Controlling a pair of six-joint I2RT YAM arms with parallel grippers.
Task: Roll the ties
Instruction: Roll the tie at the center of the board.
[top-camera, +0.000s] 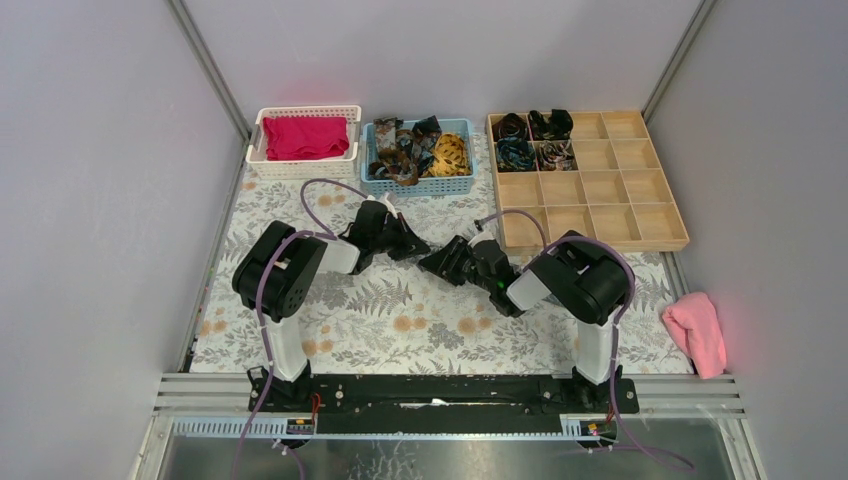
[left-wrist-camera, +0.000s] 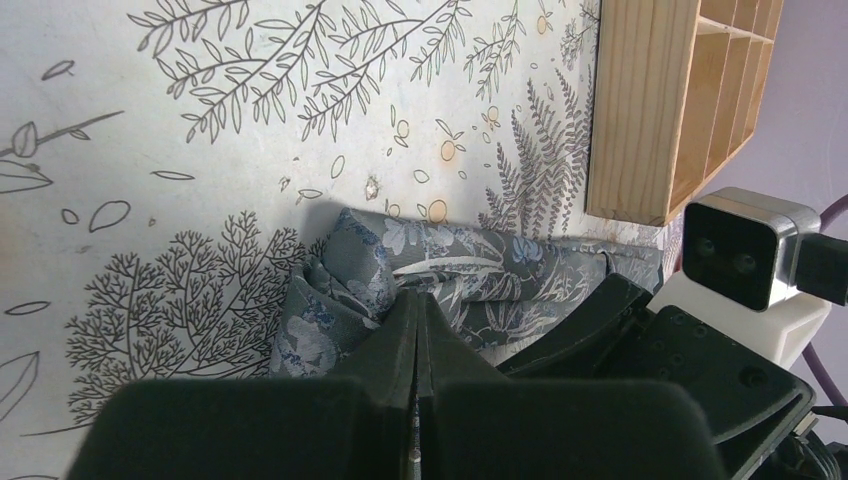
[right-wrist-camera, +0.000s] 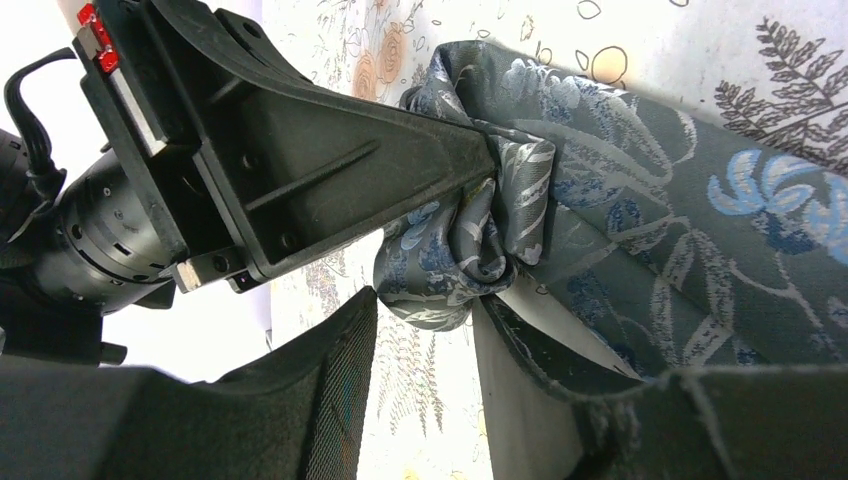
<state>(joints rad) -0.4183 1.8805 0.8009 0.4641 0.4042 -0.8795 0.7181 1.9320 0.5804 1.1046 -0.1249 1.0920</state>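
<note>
A grey-blue floral tie (left-wrist-camera: 470, 270) lies on the patterned mat in front of the wooden tray, one end bunched into a loose coil (right-wrist-camera: 450, 265). My left gripper (left-wrist-camera: 415, 297) is shut, its tips pinching the tie's fabric at that coil; the right wrist view shows its fingers (right-wrist-camera: 440, 150) closed on the fold. My right gripper (right-wrist-camera: 425, 300) stands open just short of the coil, and the flat strip (right-wrist-camera: 680, 230) runs off beyond its right finger. From above, the two grippers (top-camera: 415, 245) (top-camera: 445, 262) meet mid-mat and hide the tie.
A blue basket (top-camera: 420, 187) at the back holds several loose ties. The wooden compartment tray (top-camera: 600, 240) at back right has rolled ties (top-camera: 530, 135) in its far-left cells. A white basket (top-camera: 300, 168) holds magenta cloth. A pink cloth (top-camera: 695, 330) lies off the mat's right edge.
</note>
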